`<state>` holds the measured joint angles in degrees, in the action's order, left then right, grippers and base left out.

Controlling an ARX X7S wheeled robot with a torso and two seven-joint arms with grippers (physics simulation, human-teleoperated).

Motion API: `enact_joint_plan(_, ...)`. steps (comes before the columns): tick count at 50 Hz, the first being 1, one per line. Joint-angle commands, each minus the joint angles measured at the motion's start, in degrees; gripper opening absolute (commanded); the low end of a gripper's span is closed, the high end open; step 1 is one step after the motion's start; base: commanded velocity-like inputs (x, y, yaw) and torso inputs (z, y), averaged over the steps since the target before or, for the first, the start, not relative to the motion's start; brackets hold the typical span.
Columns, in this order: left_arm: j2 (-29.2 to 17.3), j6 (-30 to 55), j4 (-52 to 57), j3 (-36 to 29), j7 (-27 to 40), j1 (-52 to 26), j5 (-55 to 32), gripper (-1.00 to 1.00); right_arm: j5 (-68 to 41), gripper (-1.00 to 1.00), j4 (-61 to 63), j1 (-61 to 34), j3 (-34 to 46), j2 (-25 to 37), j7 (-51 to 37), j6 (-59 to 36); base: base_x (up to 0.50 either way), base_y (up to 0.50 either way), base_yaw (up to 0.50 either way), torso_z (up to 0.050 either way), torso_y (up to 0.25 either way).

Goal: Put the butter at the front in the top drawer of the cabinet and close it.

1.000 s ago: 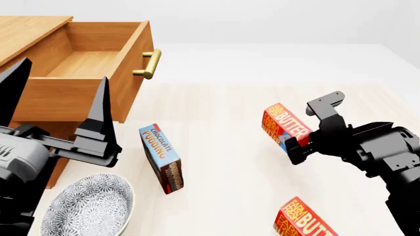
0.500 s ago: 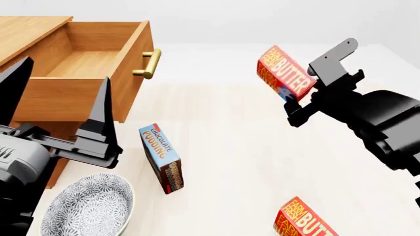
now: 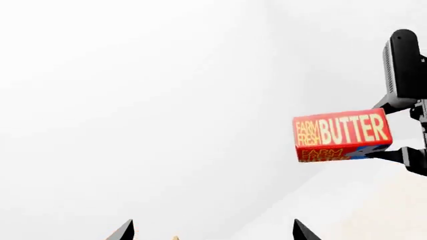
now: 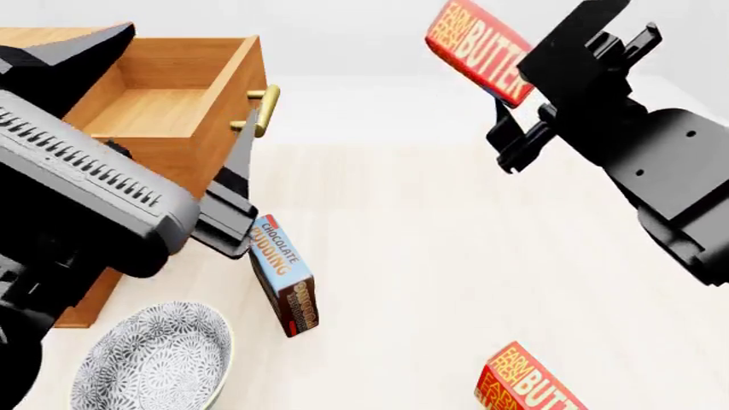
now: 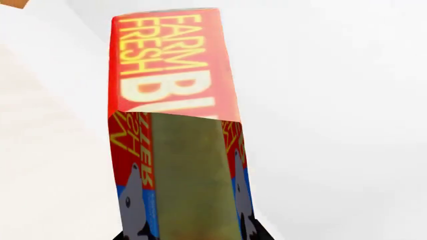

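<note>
My right gripper (image 4: 527, 84) is shut on one end of a red butter box (image 4: 476, 44) and holds it tilted, high in the air to the right of the cabinet. The right wrist view shows that butter (image 5: 173, 100) filling the space between the jaws, and it also shows in the left wrist view (image 3: 340, 135). A second, identical butter box (image 4: 530, 386) lies on the table at the near edge. The top drawer (image 4: 171, 94) stands pulled out, with nothing in the part I see. My left gripper (image 3: 212, 236) is open and holds nothing, raised in front of the drawer.
A blue-and-brown chocolate pudding box (image 4: 285, 278) stands on edge near the cabinet (image 4: 85, 303). A patterned bowl (image 4: 154, 359) sits at the near left. The drawer's brass handle (image 4: 265, 107) sticks out toward the table. My left arm hides most of the cabinet front.
My right gripper has carried the butter up and slightly left. My left arm has risen toward the camera and now covers more of the cabinet.
</note>
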<state>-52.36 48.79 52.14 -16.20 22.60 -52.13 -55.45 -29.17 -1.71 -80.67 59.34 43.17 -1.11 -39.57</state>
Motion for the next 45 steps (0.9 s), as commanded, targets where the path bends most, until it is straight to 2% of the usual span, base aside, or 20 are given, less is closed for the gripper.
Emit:
enact_joint_plan(1, 2.73, 13.71, -4.45, -16.01, -12.93, -24.99, 4.33, 1.0, 6.87, -1.0, 6.84, -5.91, -0.44, 1.99, -2.91, -5.12, 0.0, 0.0, 0.0, 0.0, 0.0)
enact_joint_plan(6, 4.58, 11.81, -9.53, -25.11, -22.76, -33.22, 13.08, 1.0, 8.52, -1.0, 9.52, -8.57, 0.34, 2.84, -2.89, -7.74, 0.0, 0.0, 0.0, 0.0, 0.002)
enact_joint_plan(12, 5.88, 5.32, -17.32, -34.01, -31.51, -38.8, 23.55, 1.0, 11.49, -1.0, 12.04, -11.55, 2.72, 3.37, -1.72, -9.26, 0.0, 0.0, 0.0, 0.0, 0.002)
enact_joint_plan(20, 6.87, 1.68, -22.07, -40.4, -38.47, -42.38, 28.86, 1.0, 16.21, -1.0, 12.48, -13.8, 6.8, 3.82, -0.28, -8.62, 0.0, 0.0, 0.0, 0.0, 0.001)
enact_joint_plan(45, 6.8, -7.3, -25.0, -46.98, -41.61, -40.75, 36.23, 1.0, 32.11, -1.0, 17.51, -19.66, 19.92, 6.75, 3.92, -7.07, 0.0, 0.0, 0.0, 0.0, 0.001)
